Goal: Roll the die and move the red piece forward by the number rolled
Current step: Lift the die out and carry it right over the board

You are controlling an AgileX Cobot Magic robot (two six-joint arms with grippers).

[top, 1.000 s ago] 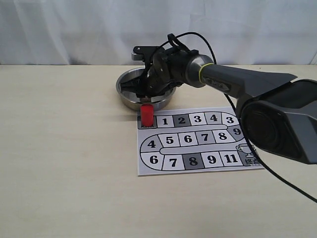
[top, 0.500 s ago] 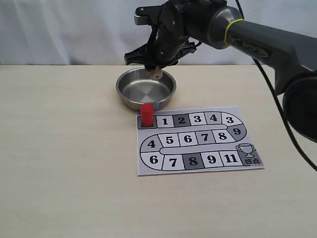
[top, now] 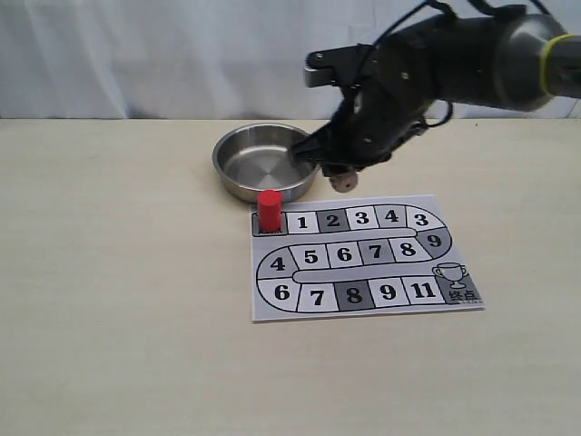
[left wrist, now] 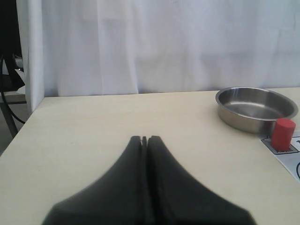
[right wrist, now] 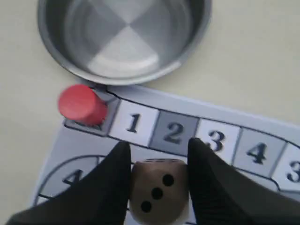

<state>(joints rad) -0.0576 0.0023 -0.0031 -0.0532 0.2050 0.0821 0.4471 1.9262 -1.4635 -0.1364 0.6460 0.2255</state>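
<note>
My right gripper point(top: 343, 178) point(right wrist: 158, 161) is shut on the die point(top: 343, 182) point(right wrist: 158, 190), a beige cube whose three-pip face turns toward the wrist camera. It hangs in the air over the far edge of the game board point(top: 363, 259) point(right wrist: 65, 154), above squares 2 and 3. The red piece point(top: 269, 209) point(right wrist: 80, 104) point(left wrist: 283, 134) stands upright on the start square, left of square 1. My left gripper point(left wrist: 145, 139) is shut and empty, high over bare table far to the left of the bowl; the exterior view does not show it.
A steel bowl point(top: 227, 162) point(right wrist: 61, 56) point(left wrist: 225, 101) sits empty just behind the red piece and the board's far-left corner. A white curtain point(top: 136, 54) hangs behind the table. The right arm point(top: 472, 54) reaches in from the right above the board.
The right gripper lifted the die out of the bowl, rose high, then swung right and down to hang over the board's far edge. The red piece has not moved.
</note>
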